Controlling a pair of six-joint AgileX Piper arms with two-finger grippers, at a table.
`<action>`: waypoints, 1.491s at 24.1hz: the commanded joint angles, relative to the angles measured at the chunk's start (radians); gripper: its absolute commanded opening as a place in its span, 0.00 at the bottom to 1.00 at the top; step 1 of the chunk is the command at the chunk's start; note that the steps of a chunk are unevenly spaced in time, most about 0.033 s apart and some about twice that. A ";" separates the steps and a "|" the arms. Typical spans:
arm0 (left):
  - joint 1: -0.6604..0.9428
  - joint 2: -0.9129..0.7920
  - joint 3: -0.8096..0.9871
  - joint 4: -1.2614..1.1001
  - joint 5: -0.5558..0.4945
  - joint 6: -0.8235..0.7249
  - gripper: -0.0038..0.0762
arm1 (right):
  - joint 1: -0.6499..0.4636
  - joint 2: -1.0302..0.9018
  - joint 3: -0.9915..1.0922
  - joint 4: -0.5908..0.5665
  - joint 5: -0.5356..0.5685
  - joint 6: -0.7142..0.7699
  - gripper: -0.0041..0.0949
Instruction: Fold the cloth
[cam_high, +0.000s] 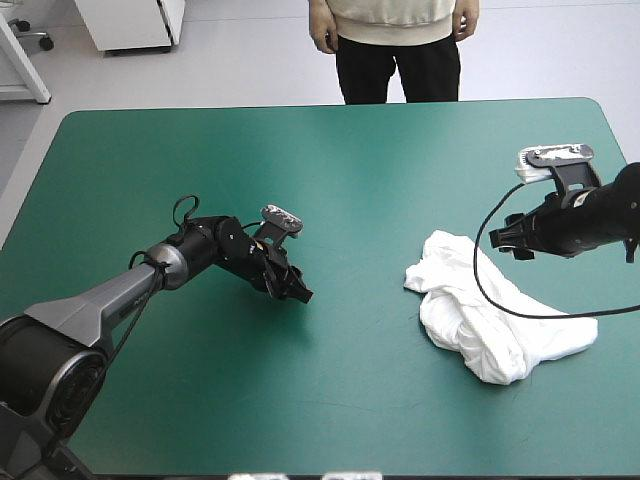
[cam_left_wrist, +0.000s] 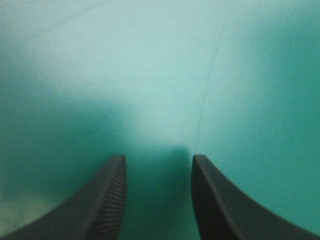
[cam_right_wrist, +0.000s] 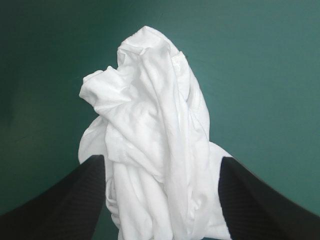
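The white T-shirt (cam_high: 492, 315) lies as a crumpled heap on the right part of the table, toward the front. My right gripper (cam_high: 508, 238) hovers high above the heap's far part, fingers open. In the right wrist view the T-shirt (cam_right_wrist: 155, 135) fills the space ahead of the right gripper (cam_right_wrist: 162, 161) and reaches in between its spread fingers, which hold nothing. My left gripper (cam_high: 298, 291) sits low over the cover left of centre, well apart from the heap. In the left wrist view the left gripper (cam_left_wrist: 158, 160) is open over the bare cover.
A stretch of teal-green cover (cam_high: 370, 230) separates the two grippers. The heap lies close to the table's right edge (cam_high: 625, 150).
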 joint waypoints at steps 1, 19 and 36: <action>-0.001 -0.015 -0.010 0.003 -0.002 -0.005 0.44 | 0.003 -0.024 0.014 0.003 -0.011 0.002 0.66; 0.378 -0.916 -0.161 0.468 0.206 -0.340 0.44 | 0.003 -0.009 0.063 -0.031 -0.013 0.021 0.66; 0.378 -1.016 -0.161 0.500 0.271 -0.428 0.44 | 0.076 0.355 0.220 -0.044 -0.108 0.050 0.59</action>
